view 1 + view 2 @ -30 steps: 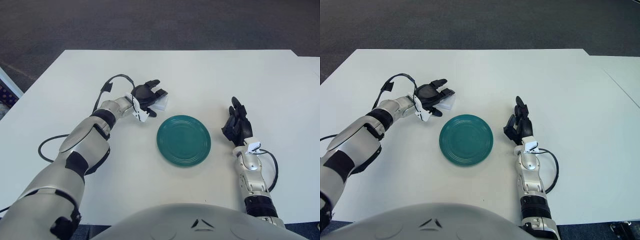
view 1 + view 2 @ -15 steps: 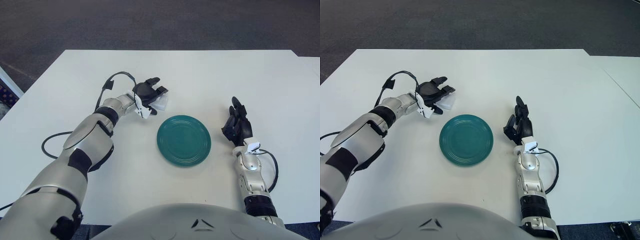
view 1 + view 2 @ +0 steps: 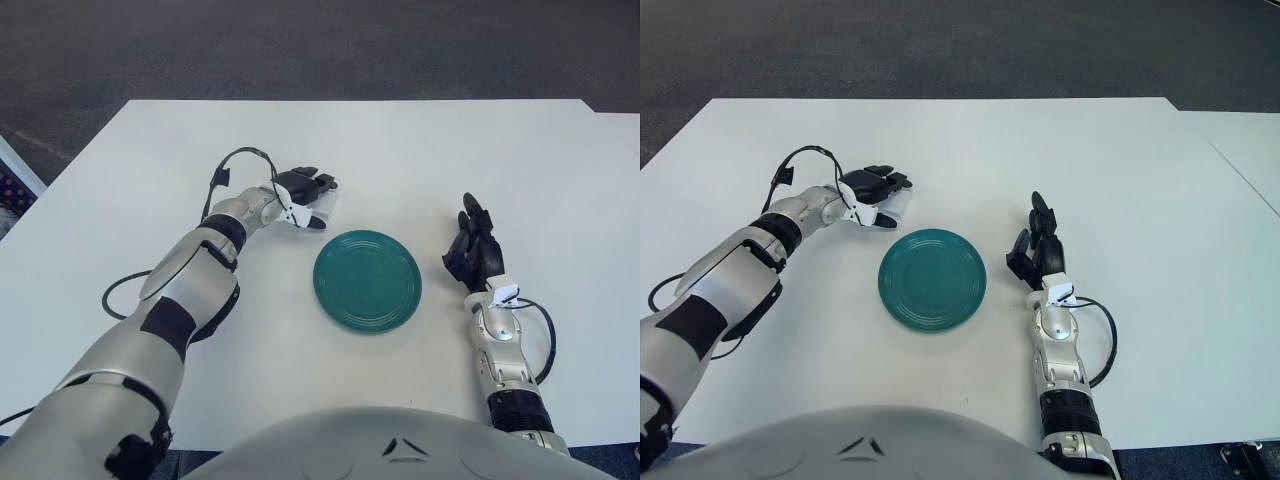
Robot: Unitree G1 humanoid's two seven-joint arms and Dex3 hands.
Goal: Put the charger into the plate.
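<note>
The white charger (image 3: 322, 206) lies on the table just up and left of the teal plate (image 3: 367, 281). My left hand (image 3: 306, 195) is down over the charger, with its dark fingers (image 3: 312, 182) reaching across the far top edge and the thumb on the near side. The fingers bracket the charger but are not closed on it, and the charger rests on the table. My right hand (image 3: 474, 250) is parked upright on the table to the right of the plate, its fingers relaxed and empty.
A black cable (image 3: 232, 163) loops from my left wrist over the table behind the hand. The white table's far edge (image 3: 350, 101) runs across the top, with dark carpet beyond.
My left hand has turned over the charger, staying at about the same height with its fingers still spread. The charger, plate and right hand have not moved.
</note>
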